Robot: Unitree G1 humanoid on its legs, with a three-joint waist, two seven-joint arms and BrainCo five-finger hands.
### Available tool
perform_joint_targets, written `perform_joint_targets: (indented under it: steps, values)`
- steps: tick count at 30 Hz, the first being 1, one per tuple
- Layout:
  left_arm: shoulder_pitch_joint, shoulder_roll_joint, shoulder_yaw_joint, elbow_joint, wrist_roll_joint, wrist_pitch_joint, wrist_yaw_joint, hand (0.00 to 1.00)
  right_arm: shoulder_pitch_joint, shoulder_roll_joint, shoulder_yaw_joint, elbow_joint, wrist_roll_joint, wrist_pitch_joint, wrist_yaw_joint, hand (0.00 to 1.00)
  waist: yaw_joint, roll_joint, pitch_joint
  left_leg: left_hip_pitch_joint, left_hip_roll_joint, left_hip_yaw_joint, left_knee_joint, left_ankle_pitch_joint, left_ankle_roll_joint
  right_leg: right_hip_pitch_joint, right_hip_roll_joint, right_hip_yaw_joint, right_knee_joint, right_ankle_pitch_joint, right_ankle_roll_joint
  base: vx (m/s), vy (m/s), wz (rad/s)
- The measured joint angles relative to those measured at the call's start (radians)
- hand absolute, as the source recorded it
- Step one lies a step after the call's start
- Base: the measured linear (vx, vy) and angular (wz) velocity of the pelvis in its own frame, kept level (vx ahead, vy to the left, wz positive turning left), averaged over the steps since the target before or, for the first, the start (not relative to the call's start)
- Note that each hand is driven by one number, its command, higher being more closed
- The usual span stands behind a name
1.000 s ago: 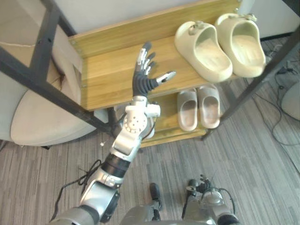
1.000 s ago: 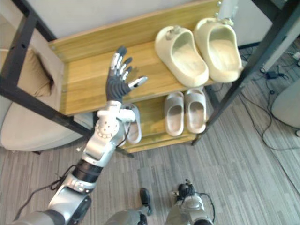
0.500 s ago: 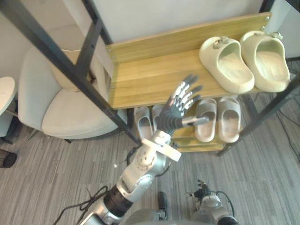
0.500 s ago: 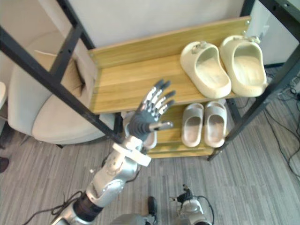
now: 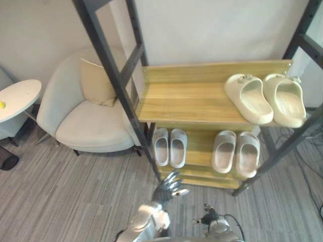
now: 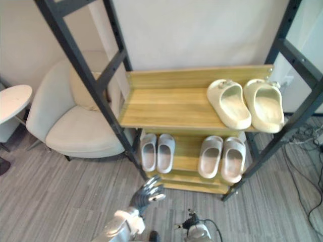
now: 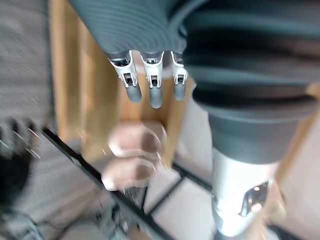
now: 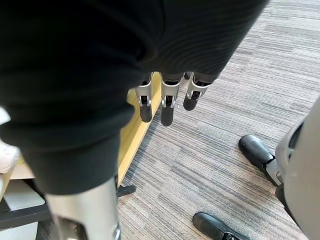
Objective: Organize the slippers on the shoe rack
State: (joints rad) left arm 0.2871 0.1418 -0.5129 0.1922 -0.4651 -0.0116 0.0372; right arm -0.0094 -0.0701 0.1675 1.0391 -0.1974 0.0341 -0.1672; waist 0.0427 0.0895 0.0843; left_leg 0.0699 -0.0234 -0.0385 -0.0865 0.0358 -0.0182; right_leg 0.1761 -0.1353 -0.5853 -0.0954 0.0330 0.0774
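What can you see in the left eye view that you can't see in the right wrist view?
Left eye view: three pairs of slippers on the shoe rack, with the cream pair on the upper shelf and a white pair and a beige pair below, plus the armchair, the round side table and the open left hand. Right wrist view: the right hand from close up, fingers relaxed, above the floor. Both: the rack's wooden boards and the grey striped floor.
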Motion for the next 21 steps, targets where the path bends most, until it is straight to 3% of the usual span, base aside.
perform_joint_targets:
  steps: [5, 9, 13, 21]
  values:
    - [0.022, -0.02, 0.142, 0.199, 0.108, 0.002, 0.001, 0.0, 0.01, 0.002, -0.008, 0.0, 0.0, -0.01, 0.0, 0.0, 0.014, -0.013, -0.007, -0.001, 0.001, -0.012, -0.001, 0.0, -0.002, 0.001, 0.003, -0.01, 0.001, -0.008, -0.002, 0.02, 0.003, 0.06]
    - [0.019, -0.041, 0.285, 0.357, 0.222, 0.001, 0.01, 0.0, 0.022, 0.013, -0.05, 0.0, 0.0, -0.024, 0.002, 0.0, 0.016, -0.041, -0.021, -0.01, 0.0, -0.033, -0.002, 0.001, 0.0, 0.0, 0.006, -0.028, 0.003, -0.018, 0.0, 0.06, 0.002, 0.13]
    - [0.008, -0.042, 0.399, 0.455, 0.3, -0.03, 0.033, 0.0, 0.021, 0.011, -0.088, 0.0, 0.002, -0.037, 0.02, 0.0, 0.022, -0.062, -0.015, -0.017, -0.001, -0.04, -0.002, 0.003, 0.0, 0.0, 0.006, -0.037, 0.007, -0.02, 0.001, 0.08, 0.008, 0.07]
    - [-0.067, -0.065, 0.487, 0.578, 0.384, -0.045, 0.097, 0.0, 0.006, 0.029, -0.098, -0.001, 0.002, -0.043, 0.02, 0.0, 0.027, -0.074, -0.009, -0.013, -0.005, -0.038, -0.011, 0.003, 0.0, 0.0, 0.002, -0.039, 0.007, -0.023, 0.006, 0.02, 0.008, 0.0]
